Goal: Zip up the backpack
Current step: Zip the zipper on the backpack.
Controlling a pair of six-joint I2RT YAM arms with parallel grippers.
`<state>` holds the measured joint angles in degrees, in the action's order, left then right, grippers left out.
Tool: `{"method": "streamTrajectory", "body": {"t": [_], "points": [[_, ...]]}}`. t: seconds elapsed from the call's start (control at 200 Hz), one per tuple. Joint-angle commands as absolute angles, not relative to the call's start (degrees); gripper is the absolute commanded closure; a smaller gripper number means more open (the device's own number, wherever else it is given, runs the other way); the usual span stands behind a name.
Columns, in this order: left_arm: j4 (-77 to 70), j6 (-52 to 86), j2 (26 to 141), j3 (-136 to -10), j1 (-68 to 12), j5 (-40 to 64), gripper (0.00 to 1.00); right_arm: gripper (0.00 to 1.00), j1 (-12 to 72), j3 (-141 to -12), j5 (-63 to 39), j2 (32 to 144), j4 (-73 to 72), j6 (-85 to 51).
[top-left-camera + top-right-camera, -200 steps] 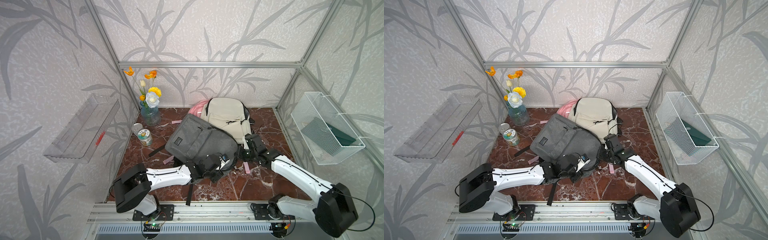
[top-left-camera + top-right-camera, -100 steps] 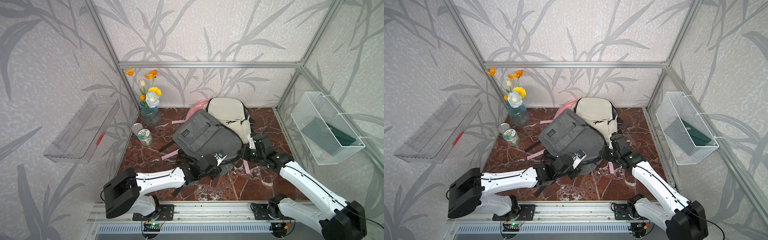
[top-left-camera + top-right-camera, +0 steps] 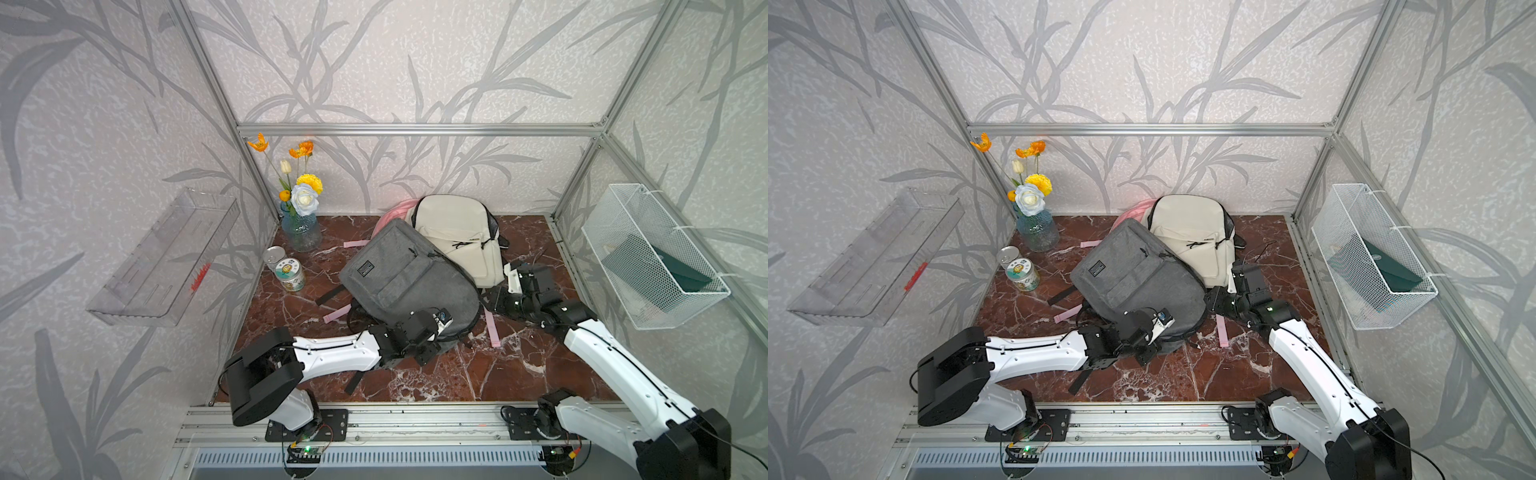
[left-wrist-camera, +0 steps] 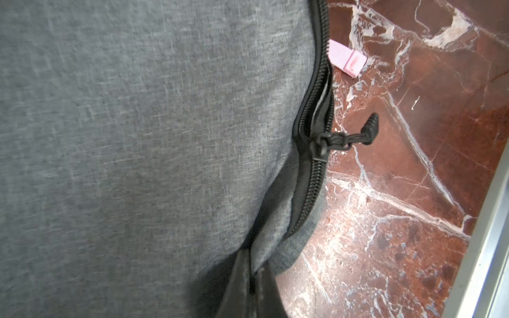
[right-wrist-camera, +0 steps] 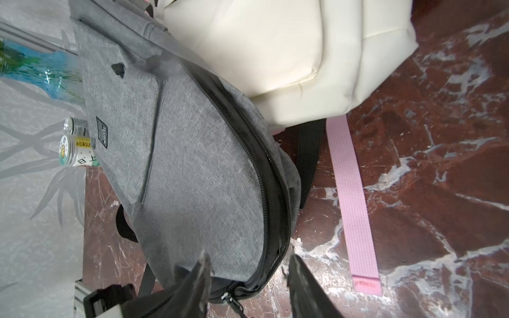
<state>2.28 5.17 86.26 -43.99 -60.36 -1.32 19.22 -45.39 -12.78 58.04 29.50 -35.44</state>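
Task item: grey backpack (image 3: pixel 399 274), lying front face up on the red marble tabletop (image 3: pixel 457 374), mid-table between the two arms, its upper edge overlapping a cream backpack (image 3: pixel 457 237).
Left gripper (image 4: pixel 250 286): fingers together, clamped on a fold of the grey fabric at the bag's near edge, just beside the zipper.
Right gripper (image 5: pixel 249 258): fingers apart, straddling the bag's zippered rim; nothing held between them.
Zipper (image 5: pixel 264 176): black coil running round the curved rim.
Slider (image 4: pixel 321 150): partway along the track; teeth meshed on the left gripper's side of it, parted beyond it with dark lining showing.
Pull tab (image 4: pixel 358 137): black, ribbed, lying loose on the marble.
Bag label (image 5: pixel 102 132): small black patch with white lettering, too small to read surely.
Can (image 3: pixel 289 274): upright near the vase; yellow band shows Chinese characters and "SUN" in the right wrist view.
Pink strap (image 5: pixel 349 192): flat on the marble beside the grey bag.
Vase (image 3: pixel 300 230): blue glass, artificial flowers, back left corner.
Wire basket (image 3: pixel 648 257): white, on the right wall, a dark green item inside.
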Motion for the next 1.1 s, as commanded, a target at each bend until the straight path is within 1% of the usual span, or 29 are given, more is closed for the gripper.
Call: {"method": "streamTrajectory", "body": {"t": [0.0, 0.11, 0.205, 0.265, 0.45, 0.685, 0.73, 0.905, 1.1], "points": [[6.37, 6.08, 87.31, -45.22, -60.05, -0.28, 1.0, 0.51, 20.08, -41.95, -15.14, 52.64, 32.08, -29.1], [6.84, 5.64, 86.87, -45.18, -60.07, -0.65, 1.0, 0.51, 23.26, -38.14, -17.66, 51.97, 30.82, -27.8], [7.54, 5.45, 85.94, -44.98, -60.07, -0.84, 1.0, 0.51, 29.32, -35.4, -15.29, 53.43, 27.55, -27.17], [7.23, 5.52, 85.13, -44.57, -60.05, -0.88, 1.0, 0.5, 31.5, -33.97, -14.38, 54.87, 24.96, -27.28], [7.73, 5.54, 84.38, -44.71, -60.09, -1.01, 1.0, 0.45, 31.92, -29.92, -17.02, 56.63, 16.89, -26.93], [7.88, 5.54, 84.18, -44.75, -60.11, -1.33, 1.0, 0.46, 35.19, -30.47, -19.94, 60.47, 13.2, -26.28], [7.74, 5.47, 84.13, -44.8, -60.09, -1.57, 1.0, 0.48, 36.42, -30.84, -19.2, 61.29, 13.19, -26.42], [7.66, 5.06, 83.98, -45.08, -60.05, -2.46, 1.0, 0.64, 37.79, -31.55, -16.62, 64.33, 15.01, -26.29], [7.85, 4.59, 84.07, -45.12, -60.1, -3.15, 1.0, 0.86, 37.88, -33.19, -15.85, 63.48, 16.61, -26.59]]}}
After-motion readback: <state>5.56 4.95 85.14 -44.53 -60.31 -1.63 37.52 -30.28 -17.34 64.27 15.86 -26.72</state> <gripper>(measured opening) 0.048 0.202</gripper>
